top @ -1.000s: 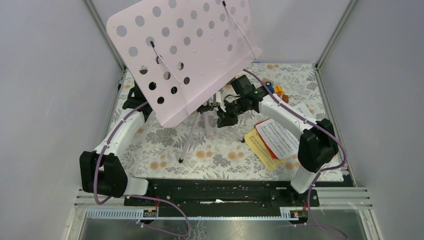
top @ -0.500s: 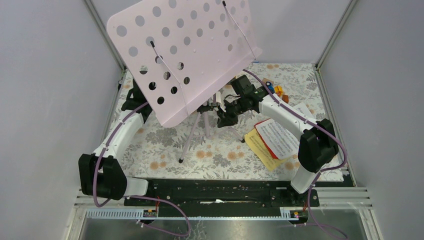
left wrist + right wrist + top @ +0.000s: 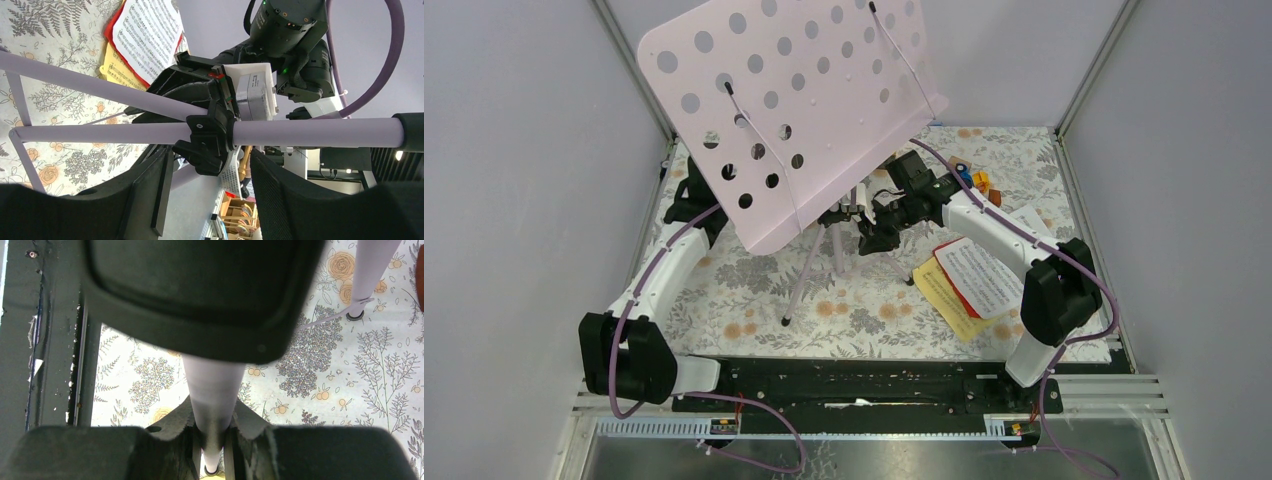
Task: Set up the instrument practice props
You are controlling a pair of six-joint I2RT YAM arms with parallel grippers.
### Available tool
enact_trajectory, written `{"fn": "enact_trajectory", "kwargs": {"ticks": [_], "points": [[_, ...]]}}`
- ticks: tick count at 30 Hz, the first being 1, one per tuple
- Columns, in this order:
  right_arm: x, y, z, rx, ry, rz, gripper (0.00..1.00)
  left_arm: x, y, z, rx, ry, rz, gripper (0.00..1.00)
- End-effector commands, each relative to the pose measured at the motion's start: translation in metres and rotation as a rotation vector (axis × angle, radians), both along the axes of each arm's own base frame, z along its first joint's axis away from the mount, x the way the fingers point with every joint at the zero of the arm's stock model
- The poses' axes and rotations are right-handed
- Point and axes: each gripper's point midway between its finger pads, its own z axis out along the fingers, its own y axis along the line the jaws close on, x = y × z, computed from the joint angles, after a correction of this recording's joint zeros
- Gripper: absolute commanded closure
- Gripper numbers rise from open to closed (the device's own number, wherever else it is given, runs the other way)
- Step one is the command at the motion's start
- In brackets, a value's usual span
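Observation:
The pale pink perforated panel stands tilted on the lilac tripod, whose feet rest on the floral mat. My right gripper is shut on the tripod's pole just under a black joint. In the top view the panel hides my left gripper. In the left wrist view it is open, its fingers either side of the black clamp knob on the pole. The white, red and yellow pages lie stacked on the mat at the right.
Orange-yellow toy blocks sit at the back right behind the right arm. Grey enclosure walls close in on the left, right and back. A black rail runs along the near edge of the mat.
The left arm's elbow has drifted slightly toward the near left. The panel, tripod, pages and right arm have not moved.

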Motion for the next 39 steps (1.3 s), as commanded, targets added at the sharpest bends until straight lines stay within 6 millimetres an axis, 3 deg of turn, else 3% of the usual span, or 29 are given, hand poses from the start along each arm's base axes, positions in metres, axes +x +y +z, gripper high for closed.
{"fn": "enact_trajectory", "kwargs": {"ticks": [1, 19, 27, 39], "points": [[0.0094, -0.0344, -0.0463, -0.201, -0.059, -0.024, 1.0, -0.0049, 0.0005, 0.0064, -0.034, 0.025, -0.029, 0.39], [0.0125, -0.0311, -0.0499, -0.205, -0.047, -0.028, 1.0, -0.0088, -0.0009, 0.004, -0.024, 0.07, -0.047, 0.34], [0.0137, -0.0305, -0.0503, -0.206, -0.046, -0.03, 1.0, -0.0101, -0.0033, 0.0106, -0.033, 0.075, -0.06, 0.45], [0.013, -0.0304, -0.0514, -0.208, -0.043, -0.028, 1.0, -0.0046, -0.005, 0.0034, -0.027, 0.097, -0.06, 0.62]]}}
